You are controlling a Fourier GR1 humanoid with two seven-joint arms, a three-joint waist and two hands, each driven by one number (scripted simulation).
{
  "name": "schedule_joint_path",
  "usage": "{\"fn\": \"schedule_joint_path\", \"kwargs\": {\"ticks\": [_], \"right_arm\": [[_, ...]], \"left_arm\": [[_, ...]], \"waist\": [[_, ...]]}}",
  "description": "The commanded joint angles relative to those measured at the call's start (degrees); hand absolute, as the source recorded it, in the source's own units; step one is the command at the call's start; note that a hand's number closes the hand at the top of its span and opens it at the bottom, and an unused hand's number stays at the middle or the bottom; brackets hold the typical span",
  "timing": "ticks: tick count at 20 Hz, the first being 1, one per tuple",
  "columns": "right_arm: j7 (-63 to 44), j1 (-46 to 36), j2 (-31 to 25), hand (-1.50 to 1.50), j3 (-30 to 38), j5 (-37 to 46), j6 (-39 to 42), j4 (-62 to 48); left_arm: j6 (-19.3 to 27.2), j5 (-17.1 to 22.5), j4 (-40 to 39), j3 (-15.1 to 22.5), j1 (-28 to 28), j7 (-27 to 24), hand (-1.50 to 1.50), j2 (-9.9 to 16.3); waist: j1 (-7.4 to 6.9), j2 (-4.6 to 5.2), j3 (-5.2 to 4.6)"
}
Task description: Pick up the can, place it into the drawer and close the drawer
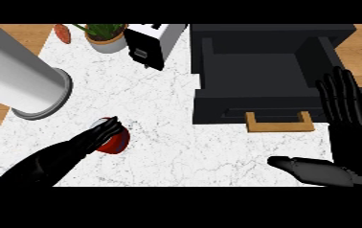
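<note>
Low on the counter's left part sits the can [113, 138]: red, with a pale end showing at its upper left, so we read it as upright rather than tipped or lying, though we cannot tell for sure; our left hand [99, 135] lies across it, fingers curled over its top side and hiding much of it; whether the thumb closes underneath we cannot see. We judge the can light, stiff and smooth-walled, so likely slippery; it should not deform or break, but it may tip if nudged; best hold is across the round body near the middle, fingers on one side and thumb opposite, not on the ends.

Well apart to the right, the dark drawer [212, 64] stands pulled out, its inside bare as far as we see, wooden handle [279, 122] at its near edge; the carry goes rightward across bare marble counter [170, 107]. Our right hand [341, 112] rests open near the right edge, fingers straight and up, just beside the drawer's front corner, holding nothing.

Further out: grey cylinder [32, 81] up left of the can; toaster [152, 42], potted plant [106, 35] and a reddish item [63, 33] along the far edge.
</note>
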State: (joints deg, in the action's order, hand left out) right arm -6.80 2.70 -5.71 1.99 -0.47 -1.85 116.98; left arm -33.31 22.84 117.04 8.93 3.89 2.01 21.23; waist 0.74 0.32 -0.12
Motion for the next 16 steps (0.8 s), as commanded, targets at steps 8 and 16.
{"fn": "schedule_joint_path", "kwargs": {"ticks": [8, 16], "right_arm": [[0.5, 8.8, 0.6, -1.50, 1.4, -1.4, 2.1, 2.2], [3.5, 12.4, 0.7, -1.50, 2.3, -1.2, 5.2, 3.2]], "left_arm": [[-20.2, 24.0, -8.8, -15.4, 1.4, 1.4, -1.50, 18.5], [-14.7, 21.2, -13.7, -12.2, -6.3, 9.7, -1.50, 12.5]], "waist": [[-0.70, -0.37, 0.15], [-0.30, -0.33, 0.14]]}}
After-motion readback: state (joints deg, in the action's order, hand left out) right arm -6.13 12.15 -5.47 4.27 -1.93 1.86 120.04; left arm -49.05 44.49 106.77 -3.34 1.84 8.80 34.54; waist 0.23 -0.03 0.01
